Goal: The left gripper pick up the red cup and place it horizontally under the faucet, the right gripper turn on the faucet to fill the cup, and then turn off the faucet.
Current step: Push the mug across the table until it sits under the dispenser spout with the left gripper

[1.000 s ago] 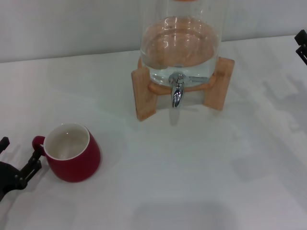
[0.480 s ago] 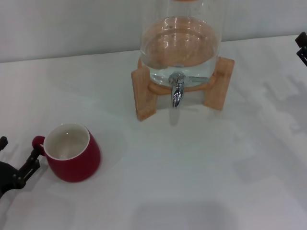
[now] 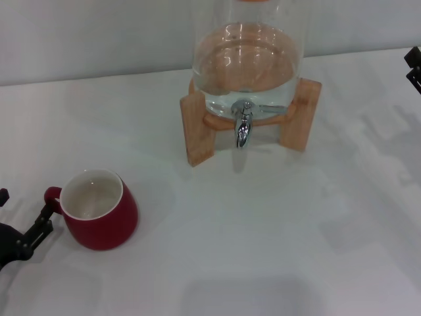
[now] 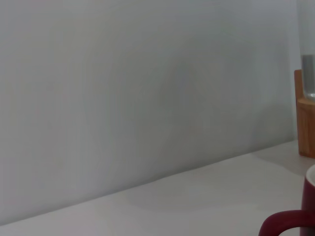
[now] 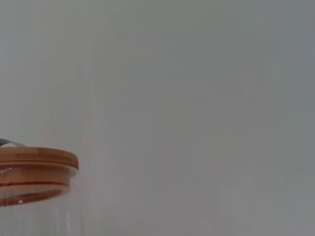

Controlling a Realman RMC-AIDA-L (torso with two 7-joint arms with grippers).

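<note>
The left gripper (image 3: 25, 232), jaws spread, has slid slightly outward beside the cup's (image 3: 100, 209) handle on the white table (image 3: 263, 237), open tabletop reaching the faucet (image 3: 243, 126) before the wall, right gripper (image 3: 414, 68) at the far edge, jaws unreadable.

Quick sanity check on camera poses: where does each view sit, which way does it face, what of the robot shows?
Head: high, looking forward and down at red cup, faucet; left gripper at left edge, right gripper at right edge.
Left wrist: low, near the table, facing the wall; no fingers.
Right wrist: high, level with the dispenser lid; no fingers.
Shared: head and left wrist both show the cup handle.
</note>
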